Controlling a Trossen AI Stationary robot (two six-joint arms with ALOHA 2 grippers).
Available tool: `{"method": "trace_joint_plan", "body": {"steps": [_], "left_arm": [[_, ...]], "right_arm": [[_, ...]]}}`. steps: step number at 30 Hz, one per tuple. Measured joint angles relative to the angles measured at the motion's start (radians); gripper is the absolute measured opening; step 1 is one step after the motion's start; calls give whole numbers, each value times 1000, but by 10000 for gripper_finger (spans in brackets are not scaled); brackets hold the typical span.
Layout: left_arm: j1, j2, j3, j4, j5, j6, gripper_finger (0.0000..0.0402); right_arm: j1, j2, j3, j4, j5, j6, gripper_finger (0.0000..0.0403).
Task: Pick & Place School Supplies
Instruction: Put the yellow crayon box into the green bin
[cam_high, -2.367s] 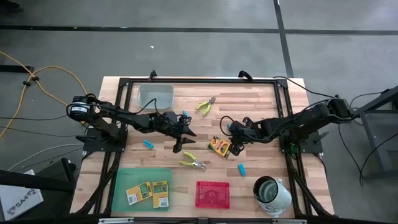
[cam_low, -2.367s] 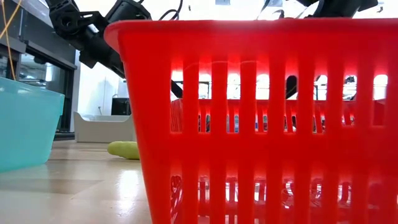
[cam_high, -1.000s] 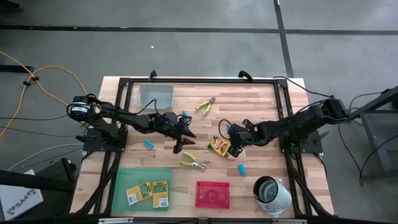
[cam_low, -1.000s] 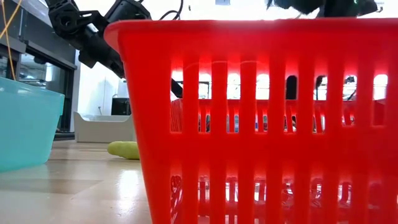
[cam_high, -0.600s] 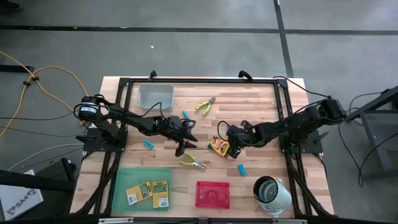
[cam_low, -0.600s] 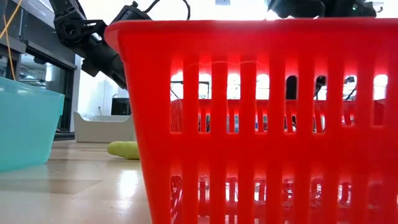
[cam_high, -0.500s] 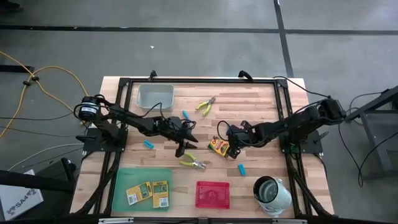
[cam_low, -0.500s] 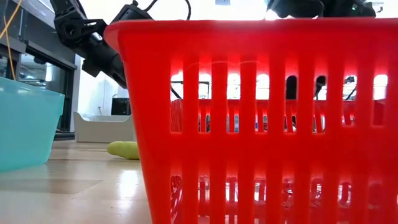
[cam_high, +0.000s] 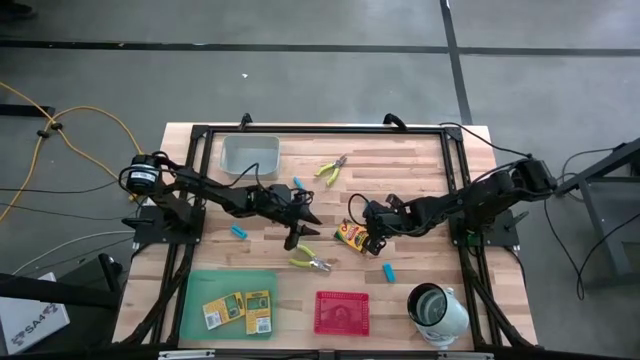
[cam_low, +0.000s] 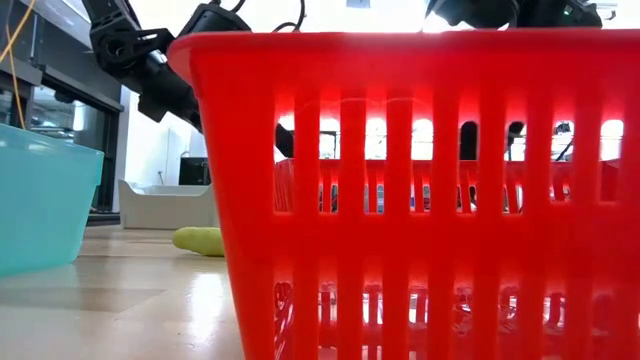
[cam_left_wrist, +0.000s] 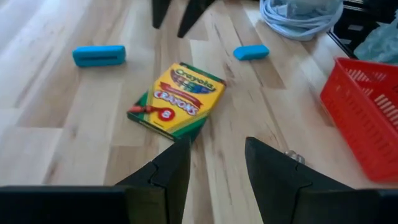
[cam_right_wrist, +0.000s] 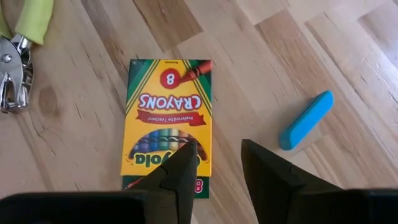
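A yellow crayon box (cam_high: 349, 233) lies flat on the wooden table between my two grippers; it also shows in both wrist views as a crayon box (cam_left_wrist: 177, 99) (cam_right_wrist: 166, 121). My left gripper (cam_high: 301, 228) (cam_left_wrist: 214, 168) is open to the box's left and points at it. My right gripper (cam_high: 370, 236) (cam_right_wrist: 221, 163) is open over the box's right end, one finger above the box's edge; I see no touch. A plier-like tool (cam_high: 312, 262) lies near the box, another (cam_high: 331, 170) farther back. Light-blue pieces (cam_high: 239, 232) (cam_high: 297, 185) (cam_high: 387, 271) lie scattered.
A green tray (cam_high: 200, 290) at the near left holds other crayon boxes (cam_high: 259, 311). A red basket (cam_high: 341, 311) stands at the near edge and fills the low view (cam_low: 420, 190). A white-and-metal cup (cam_high: 436, 308) is at the near right and a clear tray (cam_high: 250, 153) at the far left.
My left arm has leaned a little farther out toward the table's middle. Its gripper has barely shifted and stays open.
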Motion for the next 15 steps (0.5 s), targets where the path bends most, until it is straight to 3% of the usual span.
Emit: {"method": "trace_joint_plan", "body": {"steps": [15], "left_arm": [[43, 0, 2, 30, 7, 33, 148]], "right_arm": [[8, 0, 0, -31, -46, 88, 118]]}}
